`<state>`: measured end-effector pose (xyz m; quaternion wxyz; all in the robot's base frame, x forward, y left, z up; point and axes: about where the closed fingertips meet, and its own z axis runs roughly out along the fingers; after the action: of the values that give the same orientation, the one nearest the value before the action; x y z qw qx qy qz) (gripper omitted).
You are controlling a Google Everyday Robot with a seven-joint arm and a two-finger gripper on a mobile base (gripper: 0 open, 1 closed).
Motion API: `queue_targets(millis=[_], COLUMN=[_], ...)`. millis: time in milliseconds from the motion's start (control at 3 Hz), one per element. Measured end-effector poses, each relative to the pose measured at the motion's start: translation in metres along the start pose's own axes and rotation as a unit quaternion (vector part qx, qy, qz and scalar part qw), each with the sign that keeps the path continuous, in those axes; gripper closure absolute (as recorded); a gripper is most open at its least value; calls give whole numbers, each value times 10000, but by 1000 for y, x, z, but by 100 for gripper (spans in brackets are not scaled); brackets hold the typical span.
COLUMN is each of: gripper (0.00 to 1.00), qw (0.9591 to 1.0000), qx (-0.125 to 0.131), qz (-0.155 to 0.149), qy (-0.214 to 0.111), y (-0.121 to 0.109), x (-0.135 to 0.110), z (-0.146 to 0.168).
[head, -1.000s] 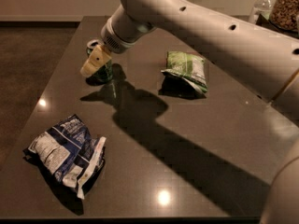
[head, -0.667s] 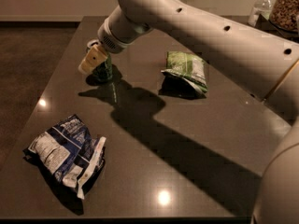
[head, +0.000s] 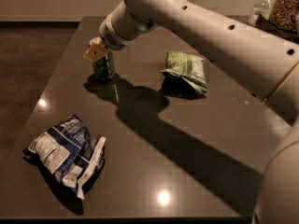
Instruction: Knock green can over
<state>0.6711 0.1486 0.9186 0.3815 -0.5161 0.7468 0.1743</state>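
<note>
- Your pincer (head: pixel 96 51) is over the far left part of the worktop (head: pixel 201 143), right at the top rim of the green can (head: pixel 104 68), on the can's left side
- You cannot tell how wide the pincer stands, nor whether it has hold of anything
- The green can stands upright on the worktop, directly under the pincer
- Your arm (head: pixel 201 24) reaches in from the right, across the far side of the worktop
- A green-and-white snack bag (head: pixel 184 68) lies well to the right of the can
- A crumpled blue-and-white bag (head: pixel 65 150) lies near the front left corner, well apart from the can
</note>
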Motion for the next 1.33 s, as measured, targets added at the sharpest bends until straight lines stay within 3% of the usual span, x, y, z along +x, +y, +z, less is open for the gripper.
queue_targets(millis=[333, 667, 1000, 1333], gripper=[86, 100, 100, 100], qw=[9999, 9988, 9906, 9781], qx=[-45, -38, -244, -523], qz=[-106, -285, -574, -743], qy=[88, 400, 1215, 1872], y=[-1, -5, -3, 7], x=[-4, -10, -1, 20], z=[-21, -43, -65, -78])
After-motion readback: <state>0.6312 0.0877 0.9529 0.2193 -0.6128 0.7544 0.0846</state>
